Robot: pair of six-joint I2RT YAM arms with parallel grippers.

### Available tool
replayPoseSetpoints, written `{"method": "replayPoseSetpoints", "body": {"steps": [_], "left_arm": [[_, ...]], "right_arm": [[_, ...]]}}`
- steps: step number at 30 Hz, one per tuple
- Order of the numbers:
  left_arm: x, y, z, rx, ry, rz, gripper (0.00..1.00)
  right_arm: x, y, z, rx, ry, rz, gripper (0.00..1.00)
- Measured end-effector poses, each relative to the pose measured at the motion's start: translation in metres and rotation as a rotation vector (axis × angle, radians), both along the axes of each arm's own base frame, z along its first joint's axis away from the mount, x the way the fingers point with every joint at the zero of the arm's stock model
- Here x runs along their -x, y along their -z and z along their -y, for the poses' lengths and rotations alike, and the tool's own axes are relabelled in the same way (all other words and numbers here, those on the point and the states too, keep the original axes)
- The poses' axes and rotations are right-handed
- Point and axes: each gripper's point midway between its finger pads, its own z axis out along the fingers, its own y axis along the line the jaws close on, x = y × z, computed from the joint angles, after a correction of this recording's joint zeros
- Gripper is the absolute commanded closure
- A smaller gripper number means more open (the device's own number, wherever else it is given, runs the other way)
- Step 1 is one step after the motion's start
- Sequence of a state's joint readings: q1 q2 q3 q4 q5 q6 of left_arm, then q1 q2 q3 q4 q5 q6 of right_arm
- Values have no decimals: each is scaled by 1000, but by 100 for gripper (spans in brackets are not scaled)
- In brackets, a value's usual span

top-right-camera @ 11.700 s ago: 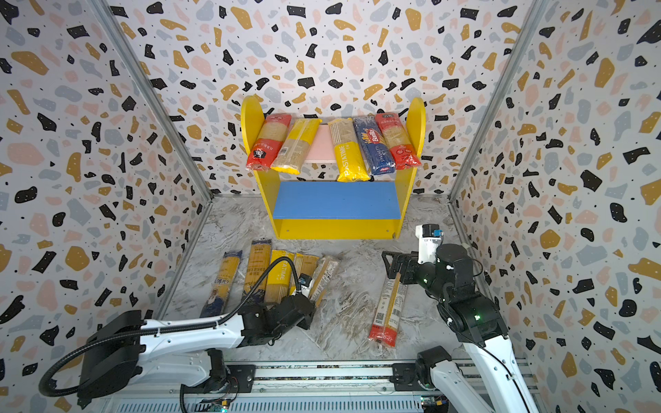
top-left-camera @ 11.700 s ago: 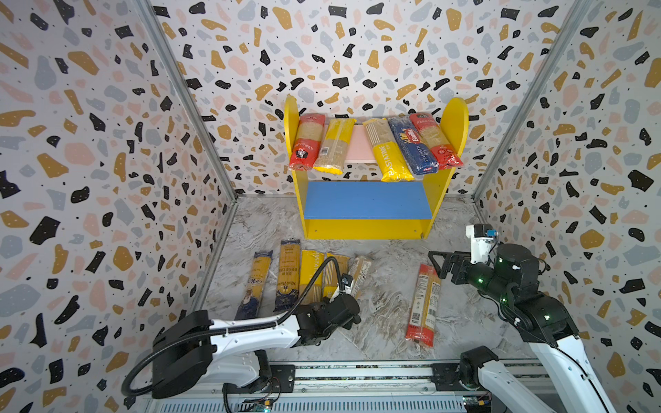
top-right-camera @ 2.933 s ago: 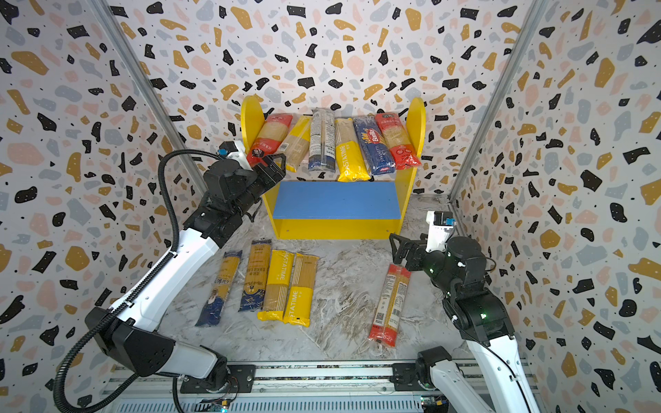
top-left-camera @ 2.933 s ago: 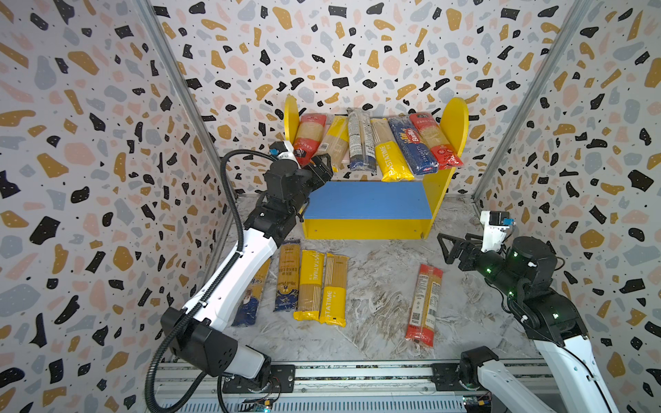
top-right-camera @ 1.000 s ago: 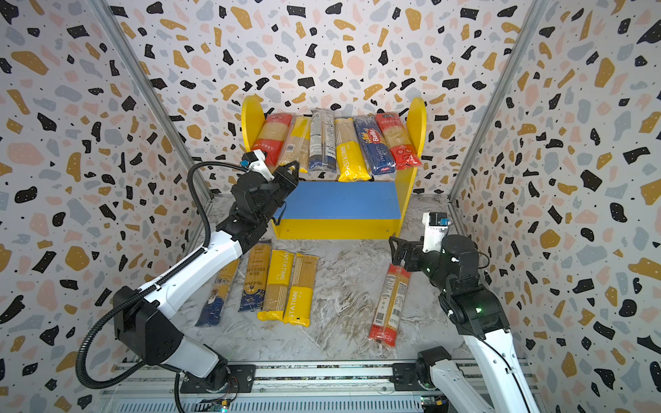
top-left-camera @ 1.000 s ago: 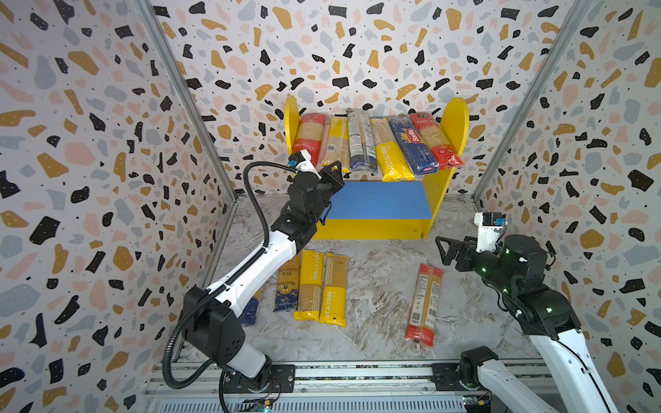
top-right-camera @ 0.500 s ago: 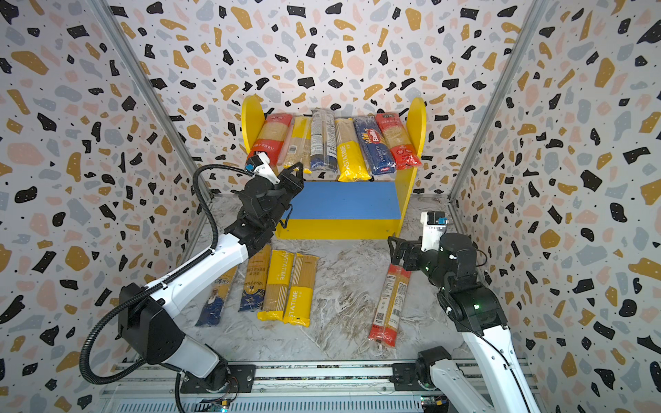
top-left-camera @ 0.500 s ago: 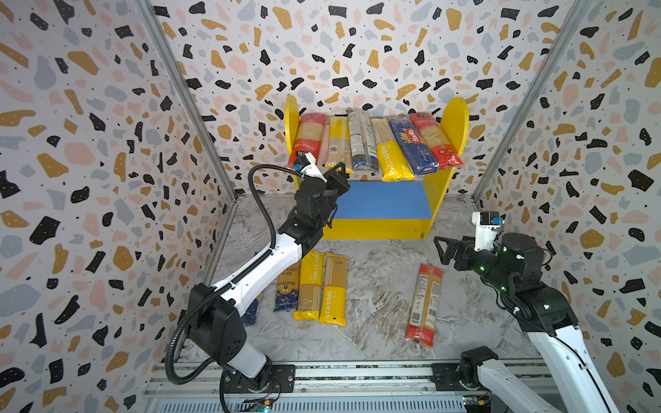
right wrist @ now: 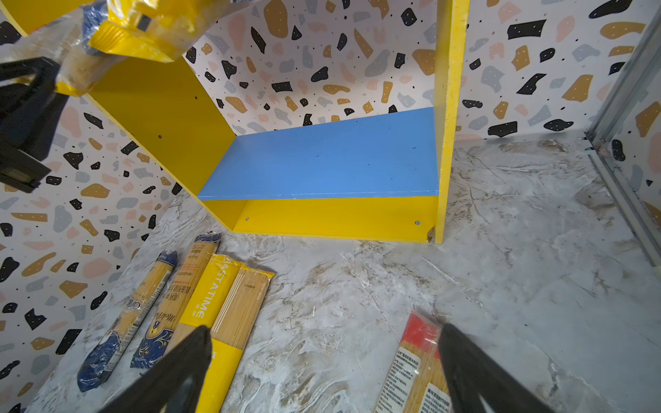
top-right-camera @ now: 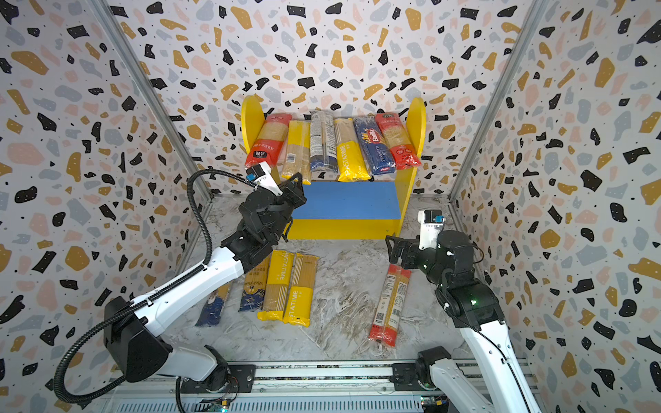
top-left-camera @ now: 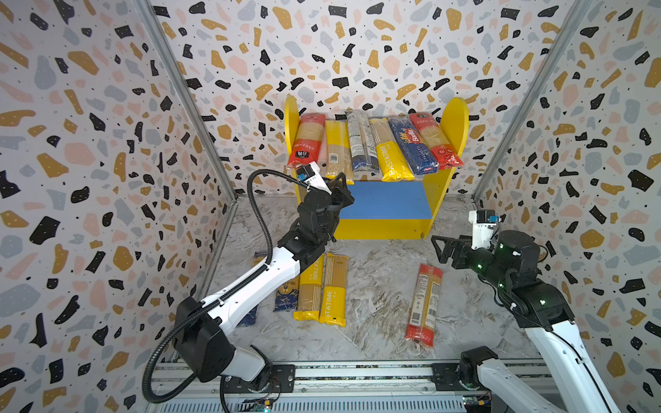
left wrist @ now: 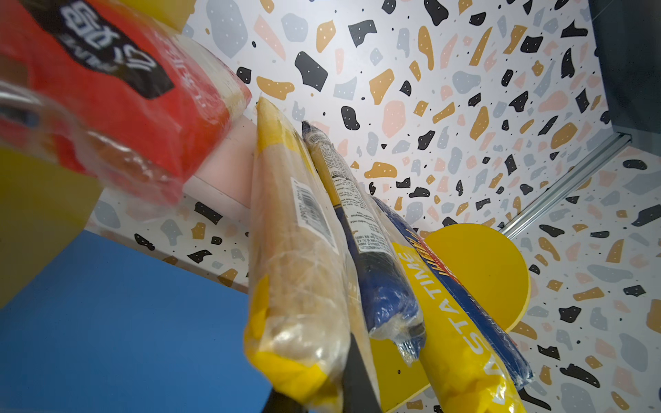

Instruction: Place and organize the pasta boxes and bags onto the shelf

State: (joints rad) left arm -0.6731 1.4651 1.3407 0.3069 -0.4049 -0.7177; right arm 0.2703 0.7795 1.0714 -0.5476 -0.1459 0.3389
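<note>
The shelf [top-left-camera: 455,121] stands at the back wall, its blue lower board [top-left-camera: 386,200] bare. Several pasta packets lie side by side on the pink upper board [left wrist: 229,157]: red [top-left-camera: 305,139], yellow [top-left-camera: 336,146], dark blue [top-left-camera: 359,143], yellow PASTATIME [top-left-camera: 391,153], Barilla [top-left-camera: 411,146] and red [top-left-camera: 434,143]. My left gripper [top-left-camera: 341,179] [left wrist: 336,379] is shut, its tips against the overhanging front end of the yellow packet [left wrist: 297,286]. My right gripper [top-left-camera: 439,248] [right wrist: 323,329] hangs open above the floor, just behind a red packet [top-left-camera: 424,304] [right wrist: 411,372].
On the marble floor at the left lie two yellow packets [top-left-camera: 311,286] [top-left-camera: 334,289] and blue-gold ones [top-right-camera: 252,289], partly hidden under my left arm [top-left-camera: 250,286]. Terrazzo walls close in both sides and the back. A metal rail [top-left-camera: 357,372] runs along the front.
My left gripper, now shut, has risen from down near the floor packets to the yellow packet's end. The right arm has barely moved.
</note>
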Motion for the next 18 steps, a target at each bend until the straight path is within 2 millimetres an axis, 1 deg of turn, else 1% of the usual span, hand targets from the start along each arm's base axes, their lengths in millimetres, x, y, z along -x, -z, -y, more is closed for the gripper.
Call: {"method": "replayPoseSetpoints", "body": {"steps": [9,18], "left_arm": [[-28,-5,5,-47,-51,1,100],[-43,-7,-9,-55,-32,4,100]], "right_arm": [[1,-3,1,1,5,4,1],[1,-4,2,1,8,7,1]]}}
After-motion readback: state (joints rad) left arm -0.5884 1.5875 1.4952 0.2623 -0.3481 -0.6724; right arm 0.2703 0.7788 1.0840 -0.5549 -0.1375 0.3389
